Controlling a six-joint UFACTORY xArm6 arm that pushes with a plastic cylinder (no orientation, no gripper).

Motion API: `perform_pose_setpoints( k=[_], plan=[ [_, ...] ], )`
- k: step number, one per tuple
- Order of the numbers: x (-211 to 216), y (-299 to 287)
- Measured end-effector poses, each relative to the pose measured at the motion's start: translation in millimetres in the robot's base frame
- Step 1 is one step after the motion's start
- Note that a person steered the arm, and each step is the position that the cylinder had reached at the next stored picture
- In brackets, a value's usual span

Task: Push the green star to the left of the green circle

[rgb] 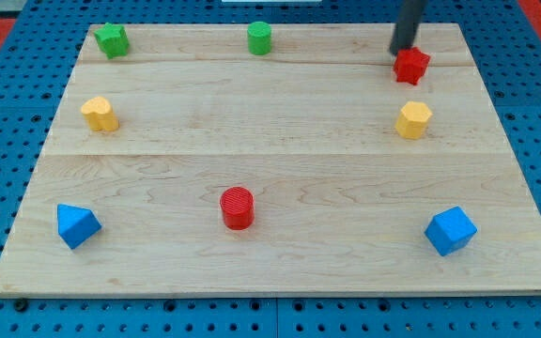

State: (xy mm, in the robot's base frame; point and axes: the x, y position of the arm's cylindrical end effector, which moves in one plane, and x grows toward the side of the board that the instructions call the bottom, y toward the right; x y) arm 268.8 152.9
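The green star (112, 39) sat at the worktop's (280, 272) far left corner, well left of the green circle (259, 38). My tip (401, 51) touched the red star (411, 66), far right. No jaws existed. It looked light, rigid, slippery; push its flank.

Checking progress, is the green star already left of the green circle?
Yes. The green star sits at the view's top left, well left of the green circle. My tip touches the red star.
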Motion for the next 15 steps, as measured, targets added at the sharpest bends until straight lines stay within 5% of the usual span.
perform_pose_setpoints(
  k=[1,4,5,9,12,13,14,15],
  plan=[
    [45.7,-39.3],
    [-21.2,-409.0],
    [-21.0,-457.5],
    [6.1,-457.6],
    [-41.5,-457.6],
    [-40.2,-431.0],
    [15.7,-353.4],
    [13.0,-457.4]
  ],
)
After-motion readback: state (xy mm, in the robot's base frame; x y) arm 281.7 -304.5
